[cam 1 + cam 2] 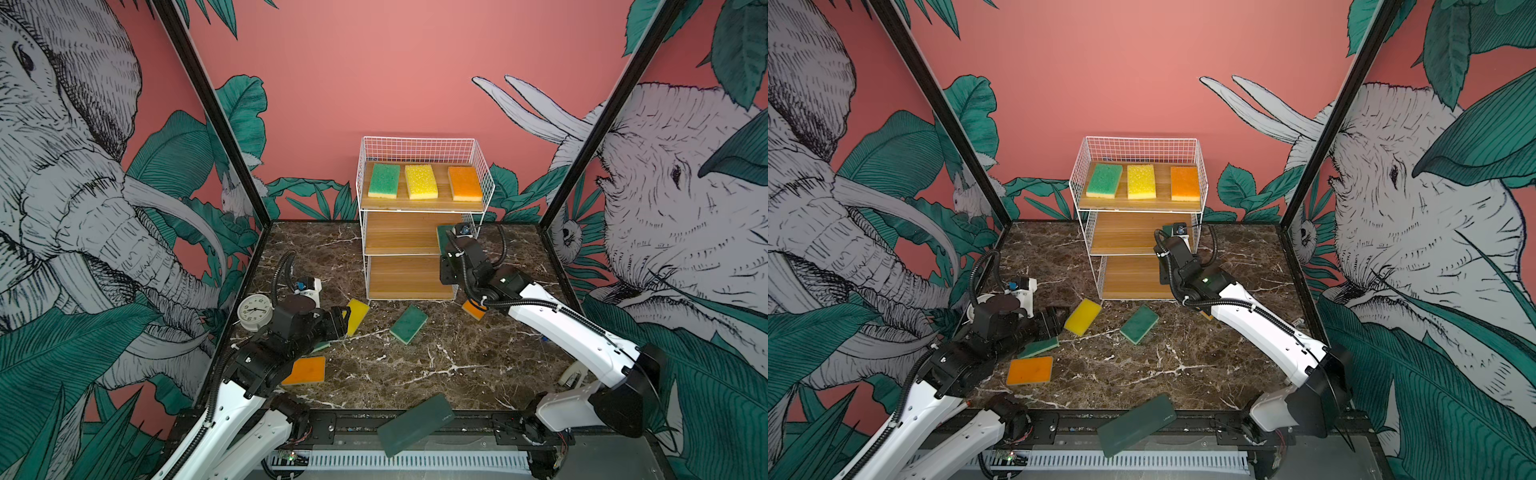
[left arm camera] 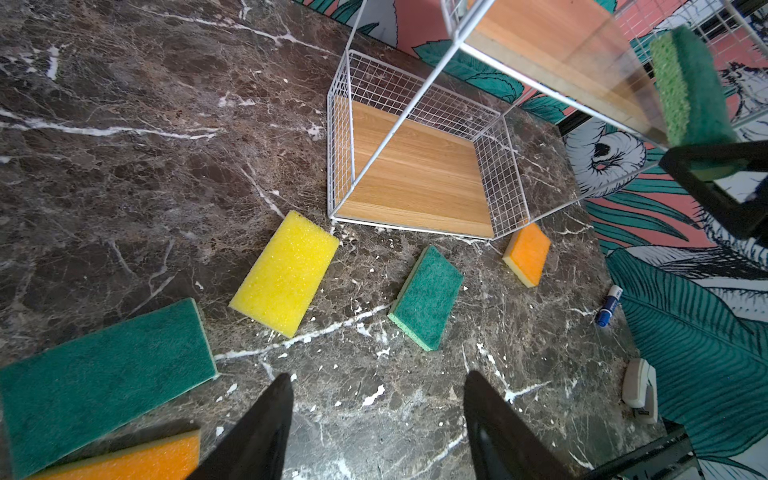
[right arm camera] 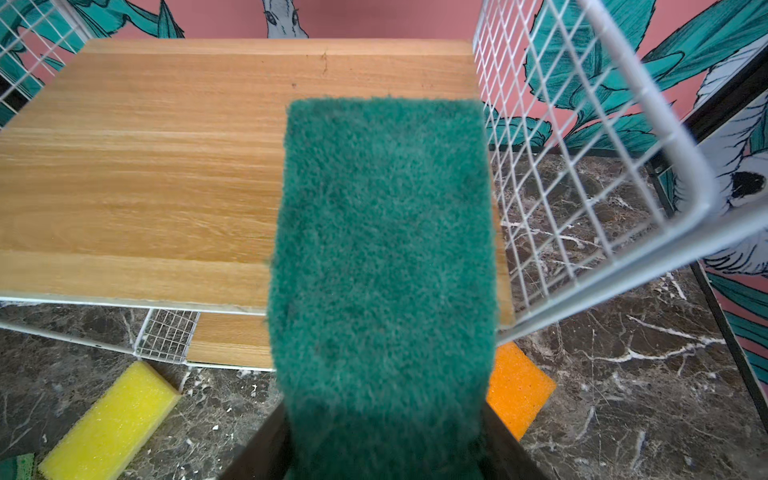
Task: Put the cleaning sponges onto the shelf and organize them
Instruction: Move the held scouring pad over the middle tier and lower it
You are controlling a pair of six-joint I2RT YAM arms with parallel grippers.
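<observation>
Dark marble surface [image 1: 457, 365] is carrying the shelf [image 1: 419, 143] at rear centre, before a pink jungle mural. Its top board [image 1: 422, 203] is holding three sponges in a row: green-faced sponge [image 1: 384, 179], yellow-faced sponge [image 1: 420, 181], orange-faced sponge [image 1: 464, 183].

The right tool [image 3: 384, 451] is gripping the held sponge [image 3: 382, 232] by its near end, scouring face up. The long axis is pointing straight ahead of the tool, over the right end of the middle board [image 3: 145, 166]; contact with the wood cannot be told. The wire side panel [image 3: 582, 166] is standing just beside the sponge, so side clearance is judged tight.

The left tool [image 2: 376, 380] is hovering wide and empty, with the loose yellow sponge [image 2: 286, 272] lying nearest ahead. The loose green sponge [image 2: 428, 297] and corner orange sponge [image 2: 527, 254] are lying before the shelf.
</observation>
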